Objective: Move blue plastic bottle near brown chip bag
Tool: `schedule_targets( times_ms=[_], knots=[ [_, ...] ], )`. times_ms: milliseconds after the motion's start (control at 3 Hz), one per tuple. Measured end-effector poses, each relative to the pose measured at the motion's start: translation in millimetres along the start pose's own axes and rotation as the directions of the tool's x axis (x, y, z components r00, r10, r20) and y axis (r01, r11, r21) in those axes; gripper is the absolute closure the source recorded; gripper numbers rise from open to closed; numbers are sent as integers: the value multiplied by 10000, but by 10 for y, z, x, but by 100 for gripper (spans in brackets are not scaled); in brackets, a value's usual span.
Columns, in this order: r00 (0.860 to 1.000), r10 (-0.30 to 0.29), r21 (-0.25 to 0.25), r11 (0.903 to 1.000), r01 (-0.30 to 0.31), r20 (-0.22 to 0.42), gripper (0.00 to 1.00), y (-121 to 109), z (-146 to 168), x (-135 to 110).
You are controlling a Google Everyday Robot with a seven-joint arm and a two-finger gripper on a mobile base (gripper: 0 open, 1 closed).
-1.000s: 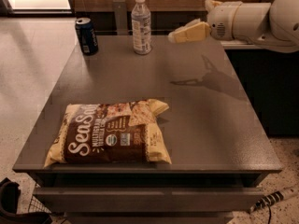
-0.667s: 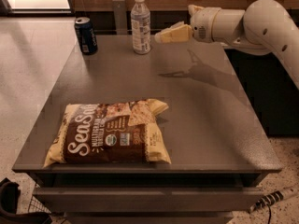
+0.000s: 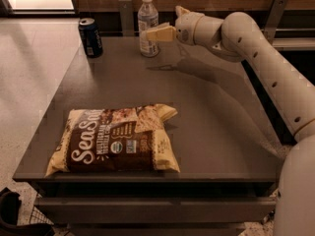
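Observation:
The blue plastic bottle (image 3: 147, 24), clear with a white cap and pale label, stands upright at the far edge of the grey table (image 3: 206, 112). The brown chip bag (image 3: 114, 140), brown and yellow with white "Sea Salt" lettering, lies flat at the front left. My gripper (image 3: 153, 34) reaches in from the right at the end of the white arm (image 3: 256, 48), its near cream finger across the front of the bottle, at label height.
A short dark blue soda can (image 3: 90, 37) stands at the far left corner of the table. A wooden wall panel and metal brackets run behind the table. The floor lies to the left, and a drawer front sits under the table's near edge.
The arm has swung left across the back of the table, bringing the gripper from well right of the bottle up against it. Bottle, can and bag have not moved.

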State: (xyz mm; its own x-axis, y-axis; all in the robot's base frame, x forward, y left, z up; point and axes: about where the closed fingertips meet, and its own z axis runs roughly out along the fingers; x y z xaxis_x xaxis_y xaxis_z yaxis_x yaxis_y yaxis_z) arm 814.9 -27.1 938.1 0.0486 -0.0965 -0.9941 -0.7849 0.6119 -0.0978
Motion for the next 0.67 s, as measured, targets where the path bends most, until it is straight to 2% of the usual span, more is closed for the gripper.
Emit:
schedule_targets(
  times_ms=[333,667],
  knots=[
    [9997,15,-82,10000,-13,232,0,-19,253,-23],
    [9999,61,-161,9999,-59,127,0,-14,443,3]
  ],
)
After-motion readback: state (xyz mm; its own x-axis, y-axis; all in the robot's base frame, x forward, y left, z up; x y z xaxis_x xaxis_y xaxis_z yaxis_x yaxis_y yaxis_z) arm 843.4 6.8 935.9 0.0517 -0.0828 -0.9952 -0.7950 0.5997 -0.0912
